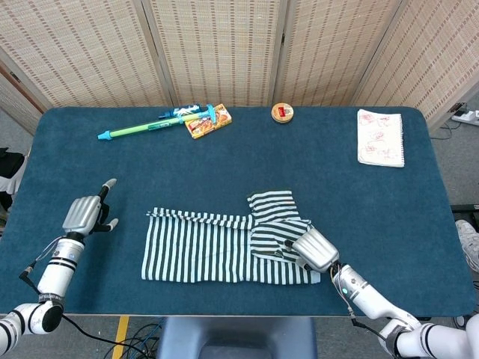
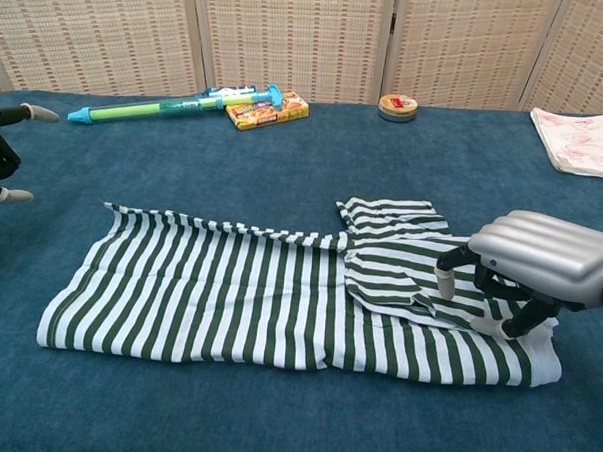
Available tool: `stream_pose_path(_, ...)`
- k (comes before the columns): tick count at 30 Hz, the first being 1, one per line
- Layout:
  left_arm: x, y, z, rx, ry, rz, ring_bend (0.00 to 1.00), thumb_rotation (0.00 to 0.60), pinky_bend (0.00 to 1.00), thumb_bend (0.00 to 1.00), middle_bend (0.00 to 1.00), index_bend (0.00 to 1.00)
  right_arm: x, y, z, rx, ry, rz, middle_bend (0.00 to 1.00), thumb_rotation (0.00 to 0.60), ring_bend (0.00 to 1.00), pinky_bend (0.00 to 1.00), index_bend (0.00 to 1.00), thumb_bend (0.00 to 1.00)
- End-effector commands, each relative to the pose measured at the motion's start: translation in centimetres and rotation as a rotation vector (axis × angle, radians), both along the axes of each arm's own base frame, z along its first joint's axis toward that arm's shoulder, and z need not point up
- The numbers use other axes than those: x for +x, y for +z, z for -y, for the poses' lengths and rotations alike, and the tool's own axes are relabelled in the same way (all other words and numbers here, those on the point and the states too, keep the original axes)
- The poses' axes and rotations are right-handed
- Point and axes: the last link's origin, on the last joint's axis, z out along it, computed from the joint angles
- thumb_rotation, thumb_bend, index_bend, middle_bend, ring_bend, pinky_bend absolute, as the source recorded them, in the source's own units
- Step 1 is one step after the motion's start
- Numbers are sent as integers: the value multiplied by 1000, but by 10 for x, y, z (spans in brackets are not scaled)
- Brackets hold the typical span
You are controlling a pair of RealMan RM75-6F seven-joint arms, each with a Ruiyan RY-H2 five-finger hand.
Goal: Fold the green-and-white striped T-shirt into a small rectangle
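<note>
T-shirt flat on near worktop, part-folded, right end bunched. Right hand over right end, fingers spread, holding nothing. Left hand wide, apart at left. Cloth soft, light, floppy; likely best pinched at right edge.

You have one striped T-shirt, one water gun, one snack box, one round tin, one notebook, two hands.

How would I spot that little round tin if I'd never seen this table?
Look along the far edge of the blue table, by the screens. The round tin sits near the middle, between the snack box and notepad: the only round thing there.
</note>
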Motion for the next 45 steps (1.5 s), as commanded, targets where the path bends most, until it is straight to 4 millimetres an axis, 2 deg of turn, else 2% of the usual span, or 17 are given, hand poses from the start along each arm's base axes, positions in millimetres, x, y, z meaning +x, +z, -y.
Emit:
stream_pose_path(1, -1, 0, 0, 0, 2, 1, 810, 600, 889, 320, 859, 14, -1, -2, 1, 3, 1, -14, 944, 600, 987, 1000, 434, 314)
stream_pose_path(9, -3, -1, 1, -5, 7, 3, 810, 600, 889, 320, 859, 14, -2, -4, 0, 1, -5, -14, 945, 600, 987, 1000, 452, 325)
stream_pose_path(17, -2, -2, 0, -6, 2, 1, 810, 600, 889, 320, 859, 14, -1, -9, 5, -12, -3, 0, 954, 600, 987, 1000, 516, 460)
stream_pose_path(22, -3, -2, 1, -9, 6, 0, 810, 600, 889, 320, 859, 14, -2, -10, 5, -14, -7, -1, 955, 600, 987, 1000, 528, 481)
stream_pose_path(24, -3, -2, 1, -9, 8, 0, 810, 600, 889, 320, 859, 14, -1, -6, 4, -20, -6, 12, 954, 600, 987, 1000, 528, 446)
stream_pose_path(27, -5, -3, 1, -14, 11, -5, 810, 600, 889, 320, 859, 14, -3, 2, 0, -27, -2, 18, 955, 600, 987, 1000, 528, 269)
stream_pose_path(31, -5, -5, 1, -17, 13, -2, 809, 600, 889, 320, 859, 14, -8, 3, -5, -15, -2, -5, 955, 600, 987, 1000, 527, 158)
stream_pose_path(45, -3, -7, 1, -25, 10, -6, 810, 600, 889, 320, 859, 14, -7, -6, -5, -24, -1, -9, 955, 600, 987, 1000, 528, 136)
